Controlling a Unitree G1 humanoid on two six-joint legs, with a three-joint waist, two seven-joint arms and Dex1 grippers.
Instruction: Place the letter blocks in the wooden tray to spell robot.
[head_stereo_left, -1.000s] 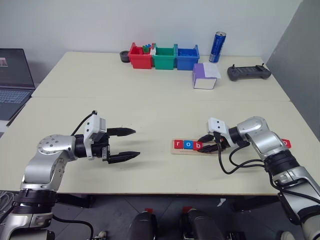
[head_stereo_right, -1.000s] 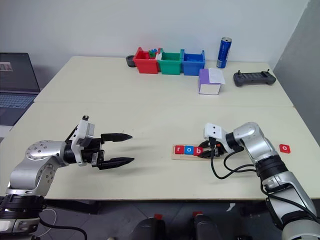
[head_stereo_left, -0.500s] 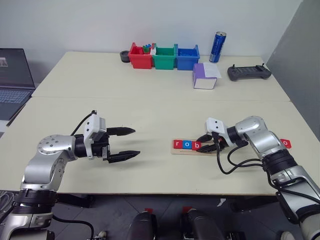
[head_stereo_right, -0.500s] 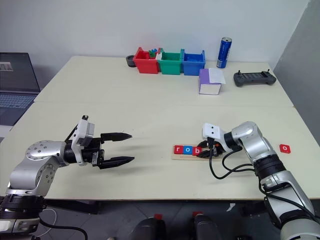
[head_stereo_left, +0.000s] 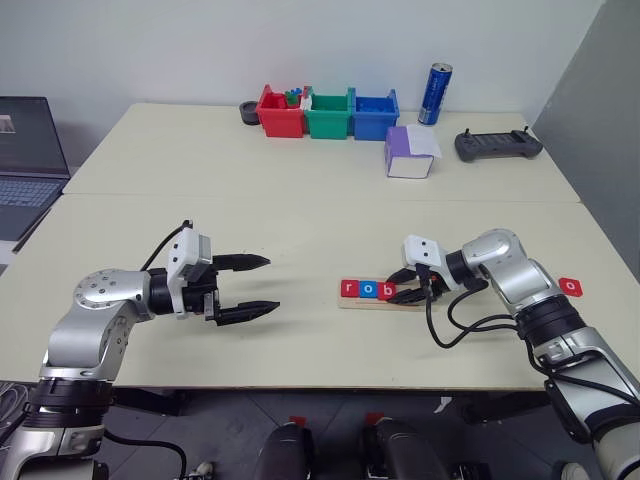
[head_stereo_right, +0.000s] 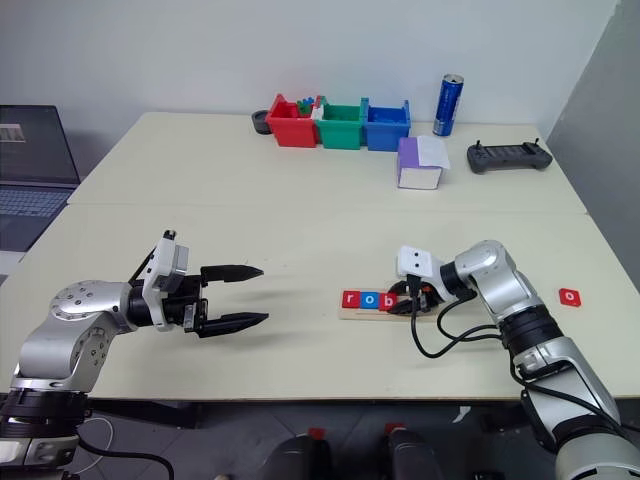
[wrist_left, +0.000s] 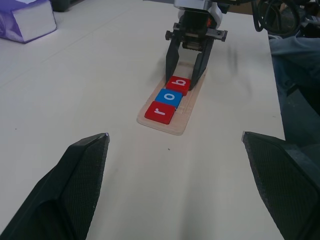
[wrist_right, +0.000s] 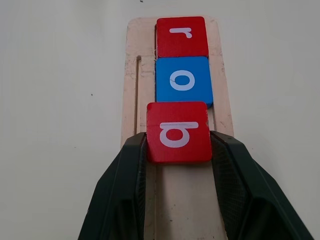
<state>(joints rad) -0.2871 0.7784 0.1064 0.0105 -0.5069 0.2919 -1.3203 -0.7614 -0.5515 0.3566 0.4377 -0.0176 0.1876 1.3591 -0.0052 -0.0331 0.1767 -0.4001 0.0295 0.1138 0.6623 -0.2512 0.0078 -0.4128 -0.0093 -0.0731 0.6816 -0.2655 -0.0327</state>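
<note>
a: looking along the right gripper (wrist_right: 178, 150), what do you get that the head views lack?

b: its black fingers (wrist_right: 125, 185) pinch the red b block (wrist_right: 178, 131) by both sides, over the wooden tray (wrist_right: 131, 80). the red r block (wrist_right: 181, 36) and blue o block (wrist_right: 183, 80) lie flat in it, touching.

a: and from the head?

b: another red o block (head_stereo_left: 570, 285) lies on the table (head_stereo_left: 300, 220), well apart. the tray is pale and narrow, the blocks glossy squares.

a: left gripper (head_stereo_left: 254, 287)?

b: jaws wide, holding nothing.
</note>
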